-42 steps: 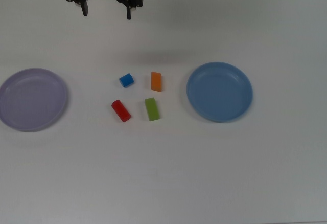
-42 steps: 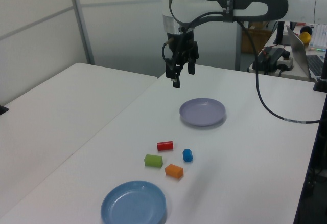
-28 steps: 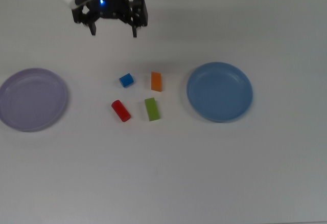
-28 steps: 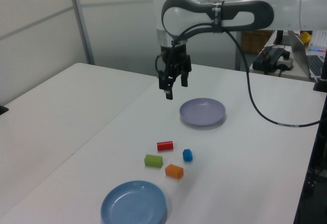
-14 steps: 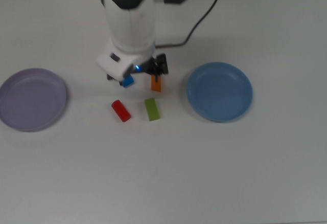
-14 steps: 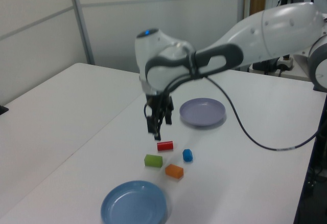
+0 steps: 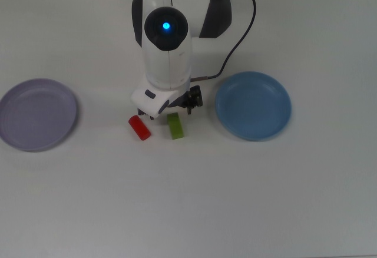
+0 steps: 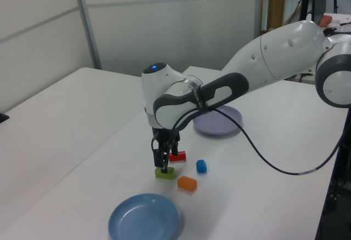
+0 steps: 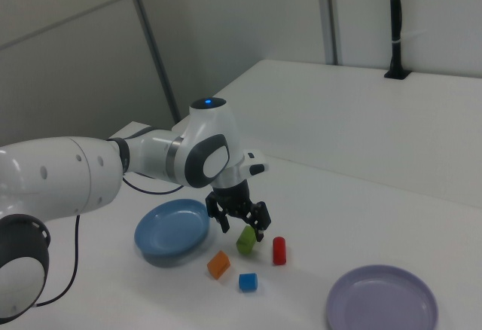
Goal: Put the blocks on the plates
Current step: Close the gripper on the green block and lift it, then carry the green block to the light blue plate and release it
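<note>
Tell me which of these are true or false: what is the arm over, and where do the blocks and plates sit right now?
1. The gripper hangs over the green block. True.
2. The blue plate holds a block. False: it is bare.
3. The red block lies on the table. True.
4. The orange block rests on the lavender plate. False: it lies on the table.
5. The gripper's fingers are spread. True.

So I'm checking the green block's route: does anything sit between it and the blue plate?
Nothing visible does. In the top view, bare table lies between the green block and the blue plate. The orange block lies off to one side and the red block is on the far side. The end effector is open right above the green block.
</note>
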Available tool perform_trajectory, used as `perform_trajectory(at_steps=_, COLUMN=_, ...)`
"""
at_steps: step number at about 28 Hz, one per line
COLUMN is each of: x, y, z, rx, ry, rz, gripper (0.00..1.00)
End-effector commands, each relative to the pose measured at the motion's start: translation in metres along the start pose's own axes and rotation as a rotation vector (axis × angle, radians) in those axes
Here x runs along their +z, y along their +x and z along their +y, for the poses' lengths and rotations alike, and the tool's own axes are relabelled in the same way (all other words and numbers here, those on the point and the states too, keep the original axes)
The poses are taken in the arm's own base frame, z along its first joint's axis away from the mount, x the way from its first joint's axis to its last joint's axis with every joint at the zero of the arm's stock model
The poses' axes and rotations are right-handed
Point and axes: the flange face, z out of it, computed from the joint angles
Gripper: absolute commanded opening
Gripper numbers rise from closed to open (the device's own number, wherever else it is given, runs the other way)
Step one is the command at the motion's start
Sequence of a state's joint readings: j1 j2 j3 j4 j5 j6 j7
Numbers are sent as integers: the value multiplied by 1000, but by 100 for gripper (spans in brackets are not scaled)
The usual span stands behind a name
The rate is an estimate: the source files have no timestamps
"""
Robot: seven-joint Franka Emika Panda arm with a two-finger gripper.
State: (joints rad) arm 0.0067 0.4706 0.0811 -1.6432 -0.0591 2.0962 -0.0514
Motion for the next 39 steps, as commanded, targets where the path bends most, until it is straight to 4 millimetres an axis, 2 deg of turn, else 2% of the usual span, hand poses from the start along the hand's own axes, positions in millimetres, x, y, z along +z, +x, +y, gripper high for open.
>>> perform_trajectory(at_steps=1, x=18, y=5, z=-7, rx=2, ry=-46, rz=20, gripper=79)
perform_trajectory(at_steps=3, x=20, y=6, z=-14, rx=-18, ry=-61, rz=20, gripper=61)
perform_trajectory(at_steps=5, x=22, y=6, z=-15, rx=-24, ry=-67, rz=17, gripper=48)
perform_trajectory(at_steps=6, x=21, y=6, z=-15, rx=-24, ry=-68, rz=17, gripper=32)
perform_trajectory(at_steps=7, x=21, y=6, z=-14, rx=-22, ry=-68, rz=17, gripper=23)
perform_trajectory(at_steps=9, x=21, y=6, z=-14, rx=-22, ry=-69, rz=20, gripper=9)
perform_trajectory(at_steps=11, x=20, y=7, z=-14, rx=-23, ry=-69, rz=20, gripper=2)
perform_trajectory(at_steps=22, x=11, y=8, z=-8, rx=-24, ry=-71, rz=31, gripper=0)
perform_trajectory(at_steps=30, x=-32, y=-2, z=-17, rx=-43, ry=-66, rz=22, gripper=0)
perform_trajectory(at_steps=32, x=-43, y=-4, z=-26, rx=-52, ry=-58, rz=25, gripper=0)
perform_trajectory(at_steps=34, x=-59, y=-7, z=-52, rx=-80, ry=-34, rz=30, gripper=0)
perform_trajectory(at_steps=38, x=-66, y=-10, z=-87, rx=-122, ry=-15, rz=20, gripper=0)
perform_trajectory(at_steps=39, x=-64, y=-10, z=-102, rx=-135, ry=-8, rz=16, gripper=0)
